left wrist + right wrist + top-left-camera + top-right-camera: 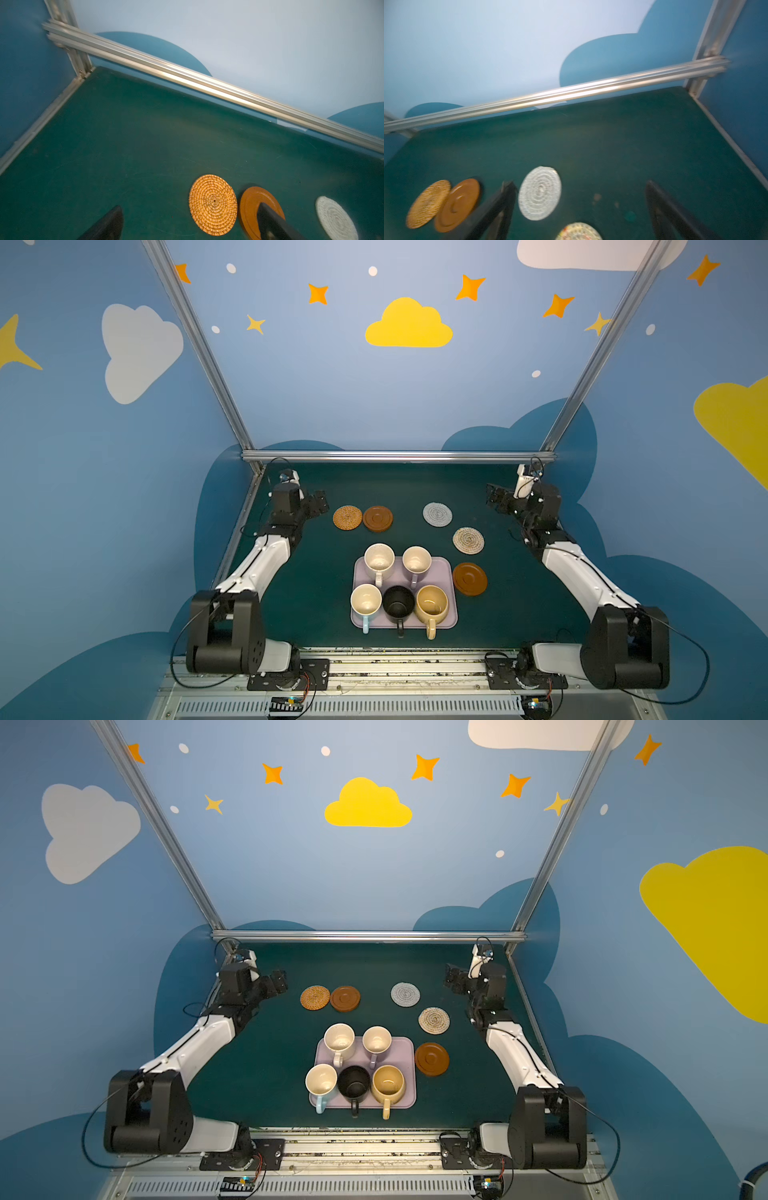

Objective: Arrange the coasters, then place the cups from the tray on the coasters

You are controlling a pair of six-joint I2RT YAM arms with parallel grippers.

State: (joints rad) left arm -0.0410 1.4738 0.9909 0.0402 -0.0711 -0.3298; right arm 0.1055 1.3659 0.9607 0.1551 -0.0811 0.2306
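Whether the small boards [286,704] under the near frame carry any print is too small to tell; the walls [311,385] carry only painted clouds, stars and dots. The tray [441,572] lies on the green desk [415,485] near its front edge, about in the middle. All five cups stand upright on it: the cream cup [379,559] and lavender cup [416,561] in the far row, the blue cup [365,601], black cup [398,602] and tan cup [432,603] in the near row, close together. The handles point to the front, and those of the near row reach over the tray's near rim. The near brown coaster [469,579] lies right at the tray's right edge. The beige coaster [468,540] and the grey coaster [437,514] lie farther back, apart from each other. The orange coaster [347,517] and the far brown coaster [377,518] lie side by side at the far left, so close that I cannot tell if they touch. A free gap lies between the far brown and grey coasters. A wide free strip runs from the coasters to the metal rail [399,456] at the far edge, and there is open desk on both sides of the tray. The left fingers [270,220] are spread wide and hold nothing, above the desk just left of the orange coaster. The right fingers [500,207] are also wide apart and empty, right of the grey coaster; that wrist view is blurred.
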